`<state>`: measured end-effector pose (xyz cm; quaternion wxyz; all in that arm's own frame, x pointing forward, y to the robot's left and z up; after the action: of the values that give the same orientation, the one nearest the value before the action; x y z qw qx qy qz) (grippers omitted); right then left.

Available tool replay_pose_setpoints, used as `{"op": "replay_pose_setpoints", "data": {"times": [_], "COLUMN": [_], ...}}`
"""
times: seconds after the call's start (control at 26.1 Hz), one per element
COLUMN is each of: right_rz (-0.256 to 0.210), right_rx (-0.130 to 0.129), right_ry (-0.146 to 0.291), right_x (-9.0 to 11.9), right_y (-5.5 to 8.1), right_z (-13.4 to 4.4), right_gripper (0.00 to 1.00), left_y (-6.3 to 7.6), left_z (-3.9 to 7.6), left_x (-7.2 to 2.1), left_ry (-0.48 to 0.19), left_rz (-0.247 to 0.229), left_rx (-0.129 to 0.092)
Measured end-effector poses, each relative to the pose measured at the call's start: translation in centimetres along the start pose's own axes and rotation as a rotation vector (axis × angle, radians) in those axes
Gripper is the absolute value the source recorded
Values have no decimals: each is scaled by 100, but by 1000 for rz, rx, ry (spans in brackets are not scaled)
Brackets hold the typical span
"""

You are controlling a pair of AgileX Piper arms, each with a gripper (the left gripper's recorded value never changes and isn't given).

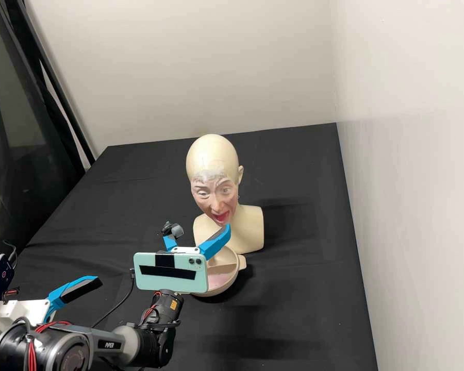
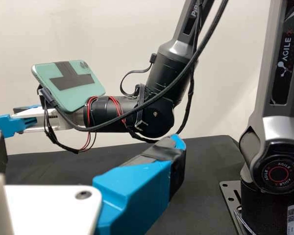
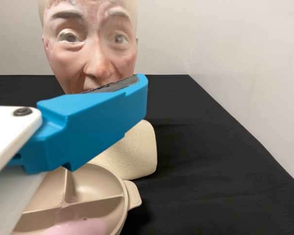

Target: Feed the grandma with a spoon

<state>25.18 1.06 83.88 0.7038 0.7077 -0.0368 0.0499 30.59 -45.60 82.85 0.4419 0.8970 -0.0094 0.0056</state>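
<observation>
as the right pincer (image 1: 193, 240) stands: blue fingers spread wide, nothing between them, poised over the bowl's 10 o'clock rim and pointing at the grandma's chin.
grandma (image 1: 219, 190): bust upright at mid-tabletop, mouth open, facing 6 o'clock toward the arms.
bowl (image 1: 237, 269): beige, divided, set against the bust's base at its 6 o'clock; whether they touch, I cannot tell.
pink patch (image 3: 76, 227): in the bowl's compartment nearest the arms; food or part of a utensil, unclear.
spoon: none made out.
left pincer (image 2: 87, 147): fingers spread, empty, low at about 8 o'clock from the bowl and well apart from it.
tabletop (image 1: 304, 216): black cloth.
step, as judged: early; a spoon has to be in hand and loaded before any feeding.
doing it well: locate the handle first. Pinch it well back from the scoop end. Lower straight down so the fingers do not hook the rim, since the bowl looks light and may slide. Keep the scoop level. Rise from 6 o'clock toward the mouth, slowly, clearing the chin, and stop at the lips.
</observation>
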Motion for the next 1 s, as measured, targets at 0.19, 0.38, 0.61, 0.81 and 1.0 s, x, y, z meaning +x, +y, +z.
{"op": "replay_pose_setpoints", "data": {"times": [0.19, 0.38, 0.61, 0.81, 1.0], "right_rz": [-5, -10, -13, -13, -13], "right_rx": [1, 2, 2, 2, 3], "right_ry": [5, 10, 15, 15, 16], "right_x": [1, 3, 5, 5, 7], "right_y": [-12, -29, -41, -41, -45], "right_z": [-12, -23, -30, -30, -25], "right_gripper": [0, 0, 0, 0, 0], "left_y": [0, 0, 0, 0, 0], "left_z": [0, 0, 0, 0, 0], "left_x": [0, 0, 0, 0, 0], "left_ry": [0, 0, 0, 0, 0], "left_rz": [0, 0, 0, 0, 0], "left_rx": [0, 0, 0, 0, 0]}}
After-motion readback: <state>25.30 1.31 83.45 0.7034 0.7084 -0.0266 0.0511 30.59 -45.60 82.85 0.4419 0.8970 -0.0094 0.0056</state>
